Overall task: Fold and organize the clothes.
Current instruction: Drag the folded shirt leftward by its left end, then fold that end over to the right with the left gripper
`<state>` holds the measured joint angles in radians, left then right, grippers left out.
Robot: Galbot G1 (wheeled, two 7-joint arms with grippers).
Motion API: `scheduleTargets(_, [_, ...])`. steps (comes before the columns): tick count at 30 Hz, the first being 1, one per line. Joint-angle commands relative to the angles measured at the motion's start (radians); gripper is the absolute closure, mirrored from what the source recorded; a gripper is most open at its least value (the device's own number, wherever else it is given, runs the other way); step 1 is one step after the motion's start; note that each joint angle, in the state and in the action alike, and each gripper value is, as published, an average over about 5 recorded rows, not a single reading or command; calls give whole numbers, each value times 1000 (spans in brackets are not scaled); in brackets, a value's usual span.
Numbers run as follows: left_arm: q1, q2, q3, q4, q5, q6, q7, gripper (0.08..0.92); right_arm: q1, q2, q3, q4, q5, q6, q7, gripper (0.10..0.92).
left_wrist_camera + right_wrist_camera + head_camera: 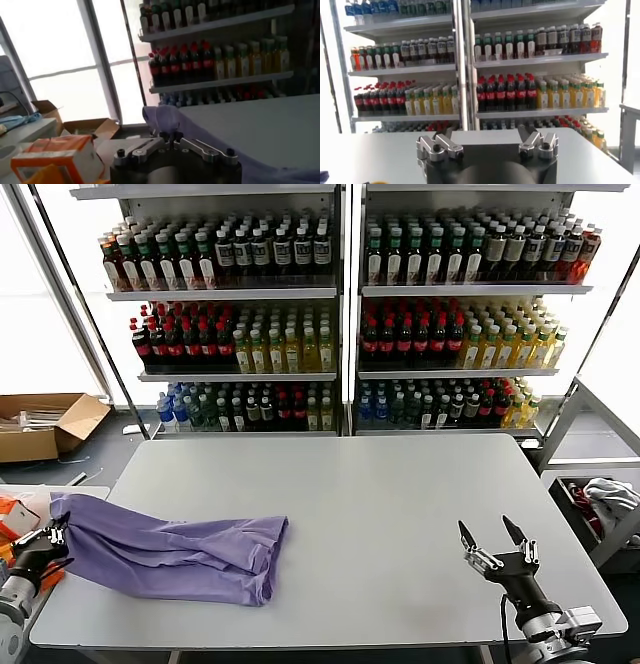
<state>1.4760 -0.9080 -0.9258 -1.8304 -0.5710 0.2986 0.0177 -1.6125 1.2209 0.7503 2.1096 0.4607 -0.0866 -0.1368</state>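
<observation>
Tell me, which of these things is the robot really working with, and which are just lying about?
Part of the job:
- lavender T-shirt, bunched on the table's left side
- left gripper, shut on its edge
- right gripper, open, waiting over the table's right side

Just lying about:
- drink shelves
- cardboard box
- orange carton

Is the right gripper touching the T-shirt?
No, the open right gripper is far from the T-shirt, which lies by the table's other end.
</observation>
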Motion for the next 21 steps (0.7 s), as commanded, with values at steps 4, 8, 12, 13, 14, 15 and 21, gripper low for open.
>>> scheduleTargets(4, [-91, -11, 423, -219, -80, 25, -74, 906, -9, 11, 6, 14, -5, 0, 0, 203])
scheduleTargets(8, [-162, -51, 569, -163, -55, 17, -73, 906, -29, 14, 32, 24, -1, 5, -2, 203])
scheduleTargets(12, [-190, -69, 644, -122, -19, 8, -57, 906, -50, 21, 57, 27, -1, 15, -5, 203])
scheduleTargets(13, [-191, -69, 656, -117, -15, 7, -53, 906, -54, 23, 62, 28, 1, 17, -6, 203])
scheduleTargets(14, [-189, -69, 666, -114, -10, 6, -49, 906, -57, 25, 65, 29, 2, 18, -7, 203])
scheduleTargets(15, [-187, -70, 672, -112, -9, 6, -47, 906, -59, 27, 67, 29, 3, 19, -7, 203])
scheduleTargets(21, [-164, -88, 684, -109, 9, -1, -37, 906, -55, 30, 57, 26, -3, 17, -7, 203])
